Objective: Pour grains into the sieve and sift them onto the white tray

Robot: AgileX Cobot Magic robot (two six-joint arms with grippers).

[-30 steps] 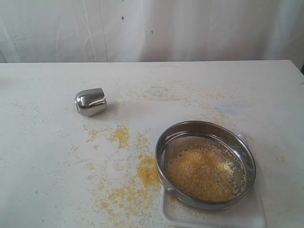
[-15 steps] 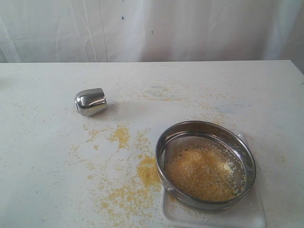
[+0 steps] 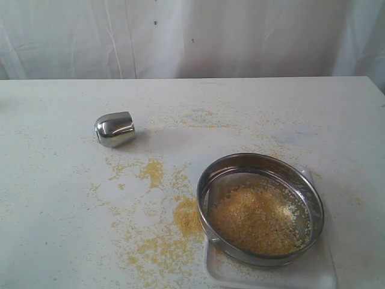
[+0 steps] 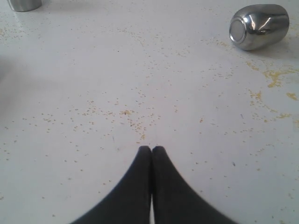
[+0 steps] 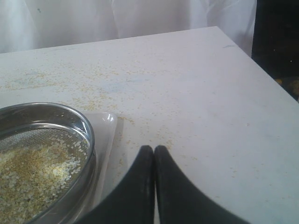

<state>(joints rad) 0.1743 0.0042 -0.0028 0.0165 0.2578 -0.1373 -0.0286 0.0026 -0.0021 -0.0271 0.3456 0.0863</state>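
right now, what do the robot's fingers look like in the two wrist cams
The left gripper has two matte black fingers, broad at the base and tapering along smooth curves to narrow rounded tips. The right gripper looks the same. No cables, markings or arm links show in any view.

Worktop [image 3: 54,241]: white, matt and flat, spanning the full width of the exterior view, with a straight far edge. Behind it a white cloth backdrop [image 3: 252,36] hangs in soft vertical folds (a few small dark specks on it). Lighting is even and diffuse, with faint shadows. Past the worktop's far right corner lies a dark unlit area [image 5: 278,42]; its contents cannot be made out.
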